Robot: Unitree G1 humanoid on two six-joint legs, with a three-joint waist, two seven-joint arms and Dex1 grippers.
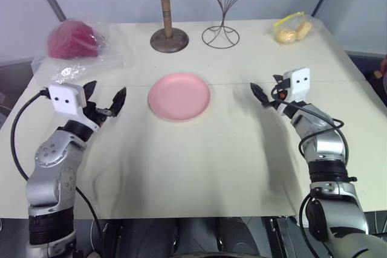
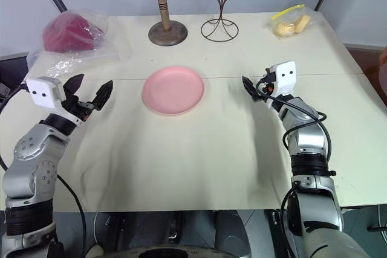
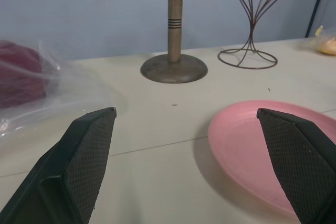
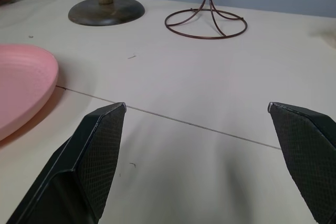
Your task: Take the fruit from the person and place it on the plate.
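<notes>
The round pink plate [image 1: 179, 96] lies flat at the middle of the table and holds nothing. My left gripper [image 1: 109, 92] hovers just left of the plate, open, with nothing between its black fingers [image 3: 86, 145]. To the right of the plate my right gripper [image 1: 266, 89] is also open and empty, its fingers [image 4: 97, 145] wide apart over bare table. A sliver of what may be the person's hand [image 2: 383, 58] peeks in at the right edge, past the table. The fruit is out of view.
Along the table's back edge stand a brown wooden stand [image 1: 167, 34] and a wire stand [image 1: 221, 31]. A dark-red lump in clear plastic [image 1: 74, 40] lies at the back left. A clear bag of yellow pieces [image 1: 292, 30] lies at the back right.
</notes>
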